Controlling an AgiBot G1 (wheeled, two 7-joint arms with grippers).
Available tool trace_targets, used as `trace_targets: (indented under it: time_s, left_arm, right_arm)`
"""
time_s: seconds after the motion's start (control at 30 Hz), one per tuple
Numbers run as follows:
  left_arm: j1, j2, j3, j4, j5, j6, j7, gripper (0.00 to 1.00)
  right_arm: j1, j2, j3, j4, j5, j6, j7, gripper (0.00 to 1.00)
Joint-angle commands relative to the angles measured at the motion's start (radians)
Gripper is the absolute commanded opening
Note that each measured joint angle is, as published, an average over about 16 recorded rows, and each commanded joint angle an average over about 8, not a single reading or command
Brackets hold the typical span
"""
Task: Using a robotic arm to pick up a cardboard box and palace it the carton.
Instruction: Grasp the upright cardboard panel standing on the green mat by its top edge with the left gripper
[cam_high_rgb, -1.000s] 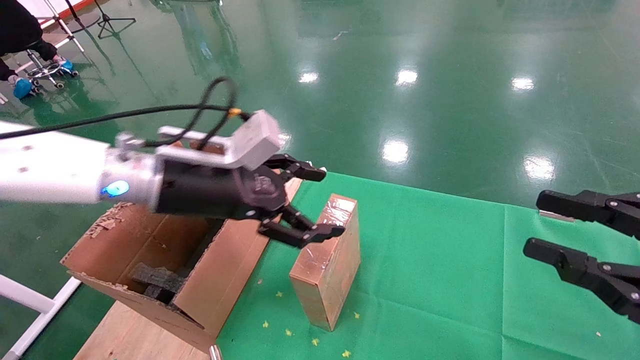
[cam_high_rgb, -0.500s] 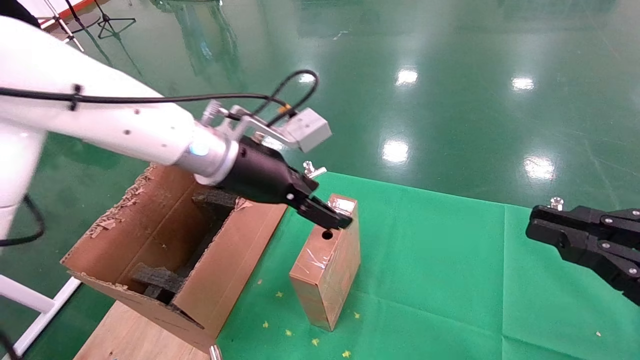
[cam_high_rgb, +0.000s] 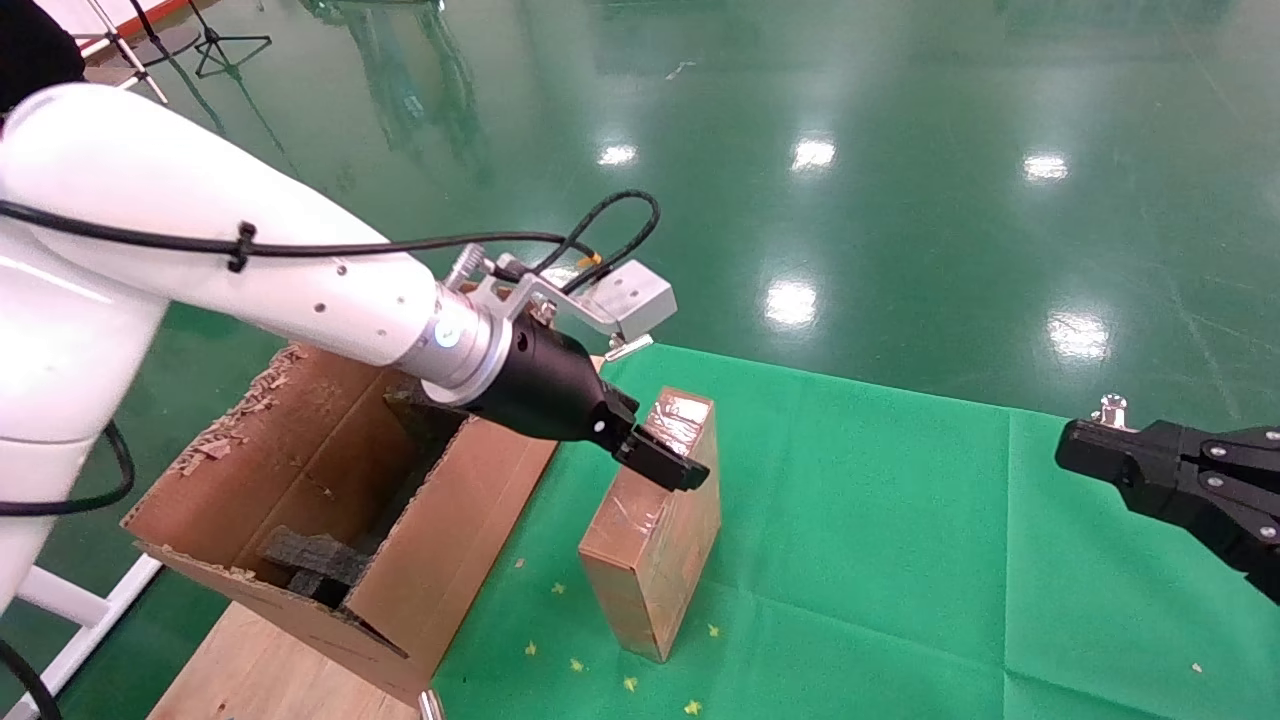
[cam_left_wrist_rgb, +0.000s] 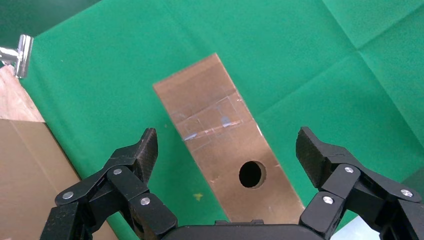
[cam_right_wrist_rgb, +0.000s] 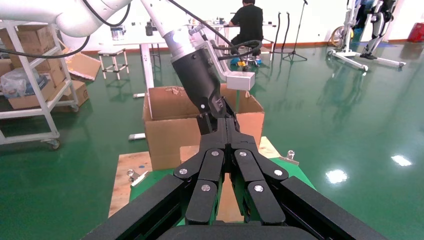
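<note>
1. Head view: the robotic arm (cam_high_rgb: 300, 285), the robot's left, reaches over the carton (cam_high_rgb: 330, 500) and hangs its left gripper (cam_high_rgb: 665, 462) just above the top face of the cardboard box (cam_high_rgb: 655, 545). The box stands on the green cloth (cam_high_rgb: 900, 560) near the cloth's left edge, just beside the carton's near wall, so the carry into the carton should be short. The carton sits on a wooden board (cam_high_rgb: 260, 670), its torn flaps open upward and black foam (cam_high_rgb: 315, 560) inside. The right gripper (cam_high_rgb: 1180, 480) is parked over the cloth's right edge, out of the way.

2. Left wrist view: the left gripper's fingers (cam_left_wrist_rgb: 142, 155) are spread wide, one on each side of the box's long taped face, holding nothing and not touching it. The round hole (cam_left_wrist_rgb: 251, 174) lies between them, so the jaws appear lined up across the narrow width, ready to descend and close.

3. Right wrist view: the right gripper's fingers (cam_right_wrist_rgb: 215, 175) are pressed together and empty; it faces the working arm and the carton beyond.
</note>
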Motion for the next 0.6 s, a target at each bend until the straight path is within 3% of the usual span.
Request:
trace_targets:
  time_s: [0.03, 0.37, 0.4, 0.6]
  left_arm:
    - [0.006, 0.002, 0.005, 0.0, 0.004, -0.005, -0.002, 1.0]
    - [0.038, 0.004, 0.02, 0.002, 0.022, -0.033, 0.01, 1.0]
    - [0.041, 0.004, 0.02, 0.002, 0.023, -0.036, 0.012, 1.0]
    - [0.048, 0.003, 0.023, 0.002, 0.025, -0.041, 0.016, 0.97]
  right_arm:
    - [0.0, 0.0, 0.0, 0.0, 0.0, 0.0, 0.0, 0.0]
    - [0.0, 0.0, 0.0, 0.0, 0.0, 0.0, 0.0, 0.01]
    - [0.0, 0.0, 0.0, 0.0, 0.0, 0.0, 0.0, 0.06]
    - [0.0, 0.0, 0.0, 0.0, 0.0, 0.0, 0.0, 0.81]
